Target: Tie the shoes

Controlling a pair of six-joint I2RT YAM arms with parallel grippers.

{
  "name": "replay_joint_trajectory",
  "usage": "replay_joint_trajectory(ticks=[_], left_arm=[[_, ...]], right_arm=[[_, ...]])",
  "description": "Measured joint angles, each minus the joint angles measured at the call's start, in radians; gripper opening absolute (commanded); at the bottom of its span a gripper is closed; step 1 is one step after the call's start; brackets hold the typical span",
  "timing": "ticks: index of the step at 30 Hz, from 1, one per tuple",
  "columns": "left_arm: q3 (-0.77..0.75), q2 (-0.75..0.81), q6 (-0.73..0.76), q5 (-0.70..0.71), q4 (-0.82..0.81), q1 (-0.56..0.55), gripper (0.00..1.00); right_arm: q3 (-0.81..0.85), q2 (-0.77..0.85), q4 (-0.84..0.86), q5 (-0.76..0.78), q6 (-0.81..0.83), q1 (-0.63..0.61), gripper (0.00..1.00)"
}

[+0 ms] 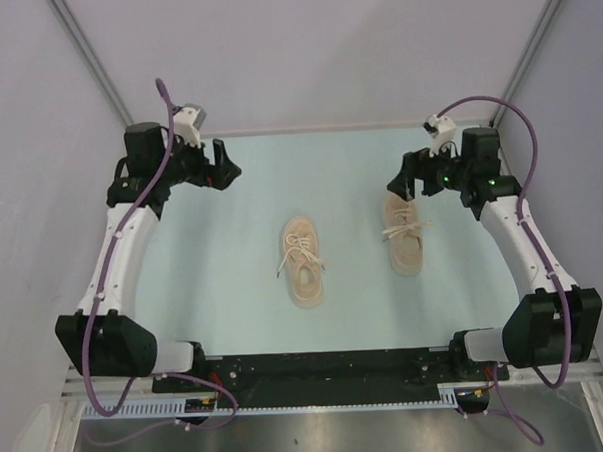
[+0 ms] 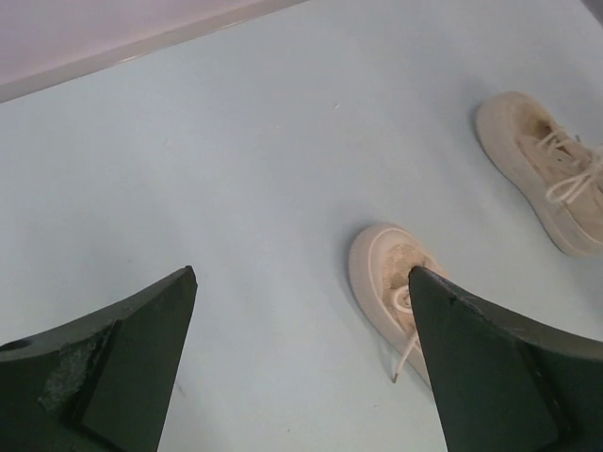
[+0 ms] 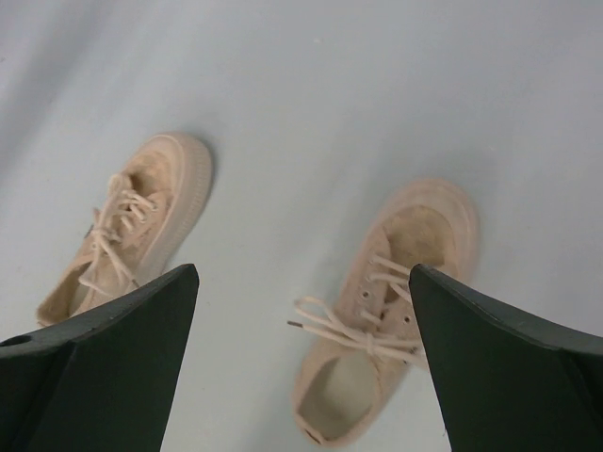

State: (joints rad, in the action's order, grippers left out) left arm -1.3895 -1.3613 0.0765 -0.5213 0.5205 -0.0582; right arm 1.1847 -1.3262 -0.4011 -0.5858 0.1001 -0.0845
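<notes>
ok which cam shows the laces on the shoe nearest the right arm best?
Right wrist: that shoe is close and its laces are tied in a bow, clearly visible. Top external shows them small. Left wrist has that shoe far off, cropped at the edge.

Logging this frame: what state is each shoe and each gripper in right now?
centre shoe: upright on its sole, laces tied in a bow, ends lying loose on the table.
right-side shoe: upright on its sole, laces tied in a bow, one end trailing sideways.
left gripper: open, holding nothing.
right gripper: open, holding nothing.
</notes>
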Motion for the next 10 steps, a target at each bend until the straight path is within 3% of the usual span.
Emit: replay_joint_trajectory(ticks=[3, 10], left_arm=[[0.092, 0.052, -0.011, 0.055, -0.031, 0.008, 1.00], [0.420, 0.103, -0.034, 0.150, -0.060, 0.003, 1.00]], right_arm=[[-0.016, 0.002, -0.039, 0.008, 0.001, 0.058, 1.00], [-0.164, 0.008, -0.066, 0.043, 0.000, 0.062, 1.00]])
